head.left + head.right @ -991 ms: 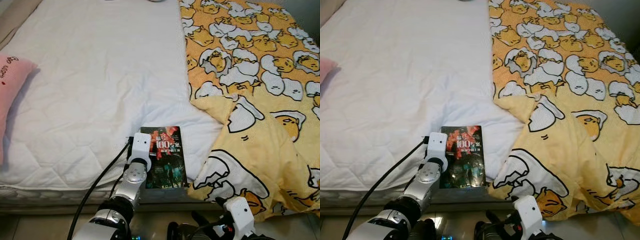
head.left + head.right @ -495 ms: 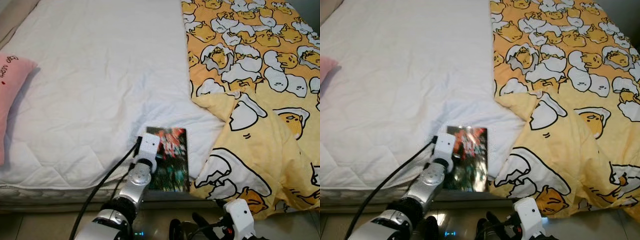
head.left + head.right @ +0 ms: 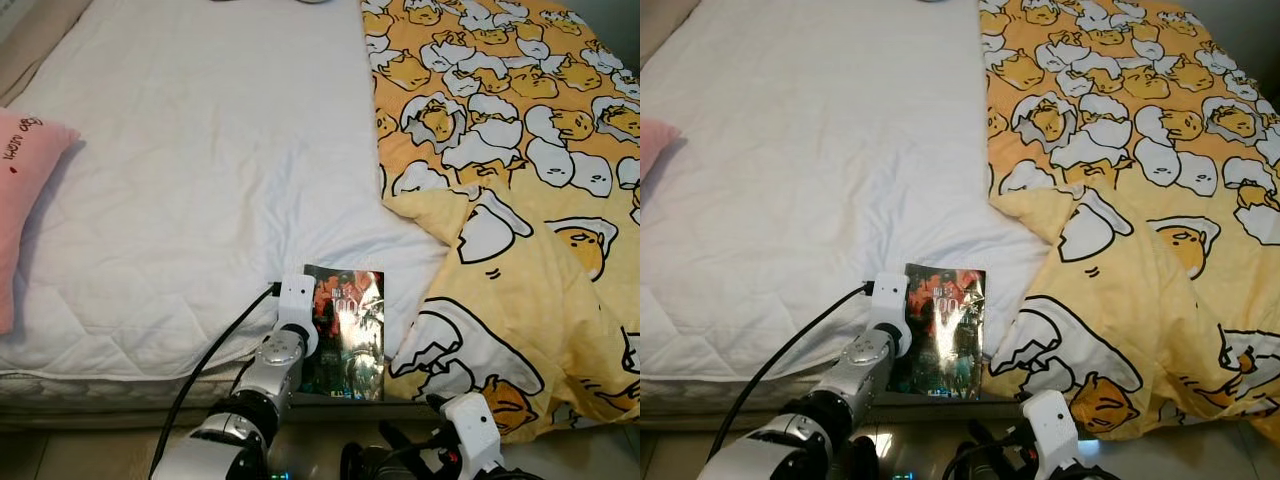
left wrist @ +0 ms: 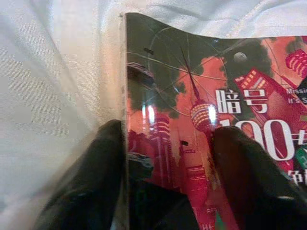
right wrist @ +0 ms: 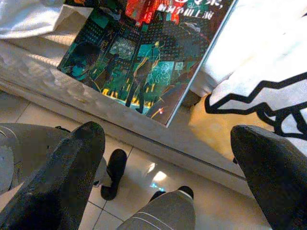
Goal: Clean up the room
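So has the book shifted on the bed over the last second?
Yes. The book has slid right, toward the yellow blanket, and is now slightly tilted, gripped along its spine edge by the left gripper.

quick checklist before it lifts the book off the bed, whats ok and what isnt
1. Left gripper on the book: ok, one black finger sits on the cover and the other at its edge beside the white sheet.
2. Grip firm enough to lift: cannot tell, the glossy cover bows near the fingers.
3. Book free of the yellow duvet: ok, the duvet lies beside it, not over it.
4. Book supported: not ok, its near end overhangs the bed edge.
5. Right gripper clear: ok, open and low over the floor tiles.
6. Pink pillow out of the way: ok, far to the left.
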Motion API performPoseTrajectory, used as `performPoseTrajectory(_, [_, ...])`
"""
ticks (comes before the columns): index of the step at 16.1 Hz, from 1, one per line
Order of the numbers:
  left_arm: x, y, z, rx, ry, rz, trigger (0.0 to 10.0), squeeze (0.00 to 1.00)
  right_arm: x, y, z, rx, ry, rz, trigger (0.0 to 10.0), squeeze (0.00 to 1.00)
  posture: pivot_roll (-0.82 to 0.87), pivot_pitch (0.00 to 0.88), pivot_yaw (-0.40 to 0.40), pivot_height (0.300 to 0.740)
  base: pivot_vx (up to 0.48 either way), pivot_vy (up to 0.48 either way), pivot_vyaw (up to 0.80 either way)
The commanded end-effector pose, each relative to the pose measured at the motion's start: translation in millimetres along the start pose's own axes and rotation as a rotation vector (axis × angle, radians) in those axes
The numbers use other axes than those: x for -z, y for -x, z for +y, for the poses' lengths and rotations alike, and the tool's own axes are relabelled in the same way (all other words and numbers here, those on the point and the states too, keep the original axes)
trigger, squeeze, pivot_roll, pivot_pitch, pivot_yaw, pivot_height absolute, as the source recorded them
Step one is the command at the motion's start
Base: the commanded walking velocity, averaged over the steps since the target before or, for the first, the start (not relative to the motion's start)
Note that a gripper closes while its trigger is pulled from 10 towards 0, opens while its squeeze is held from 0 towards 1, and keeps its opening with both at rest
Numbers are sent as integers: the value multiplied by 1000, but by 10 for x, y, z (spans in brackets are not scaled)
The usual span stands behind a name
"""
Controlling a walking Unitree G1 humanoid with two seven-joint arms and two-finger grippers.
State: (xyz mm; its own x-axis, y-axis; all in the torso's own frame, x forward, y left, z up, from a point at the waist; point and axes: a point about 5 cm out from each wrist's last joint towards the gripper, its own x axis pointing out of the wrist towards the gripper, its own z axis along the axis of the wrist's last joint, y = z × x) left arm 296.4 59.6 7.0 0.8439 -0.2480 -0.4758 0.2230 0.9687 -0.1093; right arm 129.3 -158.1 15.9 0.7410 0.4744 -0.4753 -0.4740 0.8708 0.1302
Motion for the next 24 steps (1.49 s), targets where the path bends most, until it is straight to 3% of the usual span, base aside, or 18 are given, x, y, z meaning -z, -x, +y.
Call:
performPoseTrajectory(1, [243, 46, -95, 35, -16, 112, 0, 0, 40, 23, -32, 20, 8, 20, 10000, 0, -183, 152, -71, 740, 0, 0, 0])
performPoseTrajectory(8, [264, 50, -100, 59, -64, 125, 0, 0, -41, -6, -73, 56, 30, -29, 10000, 0, -179, 155, -70, 740, 0, 0, 0])
performPoseTrajectory(10, [247, 47, -101, 67, -127, 111, 0, 0, -41, -10, -79, 61, 30, -30, 10000, 0, -179, 155, -70, 740, 0, 0, 0])
performPoseTrajectory(12, [224, 45, -95, 52, -122, 90, 0, 0, -40, -11, -75, 62, 33, -29, 10000, 0, -176, 163, -72, 740, 0, 0, 0])
performPoseTrajectory(15, [57, 18, -67, 46, -15, -12, 0, 0, -36, -17, -76, 66, 34, -27, 10000, 0, -176, 167, -70, 740, 0, 0, 0])
performPoseTrajectory(17, [-76, 23, 102, 56, -5, -93, 0, 0, -8, -2, -69, 71, 27, -19, 10000, 0, -177, 175, -64, 740, 0, 0, 0])
performPoseTrajectory(19, [-64, 90, 269, 88, -93, -136, 0, 0, 37, 16, -60, 71, 20, -2, 10000, 0, -165, 175, -63, 740, 0, 0, 0])
performPoseTrajectory(21, [-14, 146, 326, 110, -140, -154, 0, 0, 46, 3, -52, 67, 20, 2, 10000, 0, -153, 174, -63, 740, 0, 0, 0])
performPoseTrajectory(23, [9, 176, 346, 114, -127, -161, 0, 0, 32, -25, -55, 64, 23, 0, 10000, 0, -145, 171, -61, 740, 0, 0, 0])
performPoseTrajectory(24, [-16, 190, 362, 103, -61, -176, 0, 0, 20, -40, -62, 63, 25, -4, 10000, 0, -142, 170, -62, 740, 0, 0, 0])
